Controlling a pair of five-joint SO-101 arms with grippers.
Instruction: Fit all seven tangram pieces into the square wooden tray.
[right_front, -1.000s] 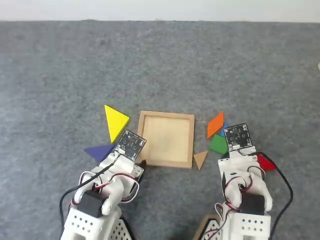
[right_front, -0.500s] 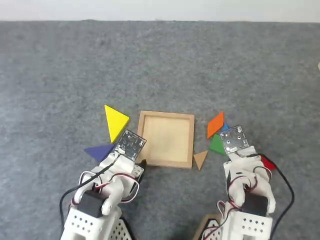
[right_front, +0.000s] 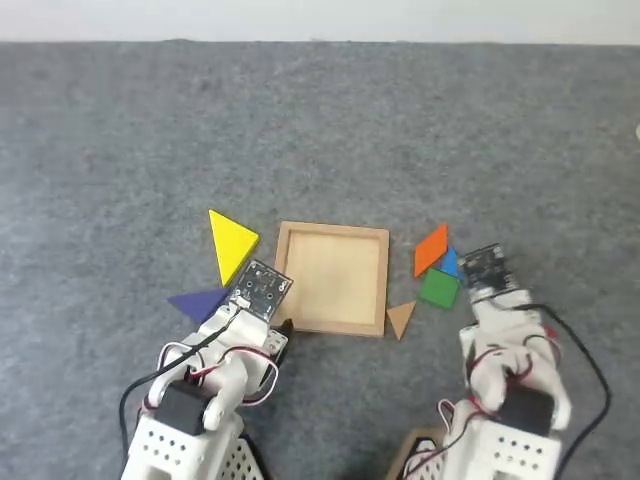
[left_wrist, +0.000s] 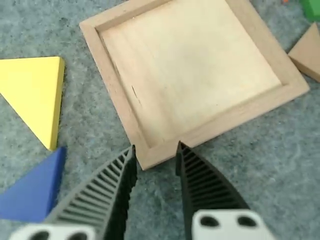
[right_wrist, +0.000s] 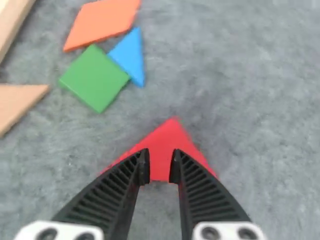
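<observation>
Red and likely light, stiff and thin, the triangle (right_wrist: 170, 139) lies flat right of the tray (right_front: 384, 280), beneath the slightly parted, empty jaws of the right gripper (right_wrist: 159, 166), best pinched across a corner's edges.

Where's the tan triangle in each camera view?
High view: tan triangle off the near right corner of the wooden tray.
Left wrist view: tan triangle beside the tray's corner.
Right wrist view: tan triangle beside green square, near tray.
Shared landmark: the tray.
</observation>
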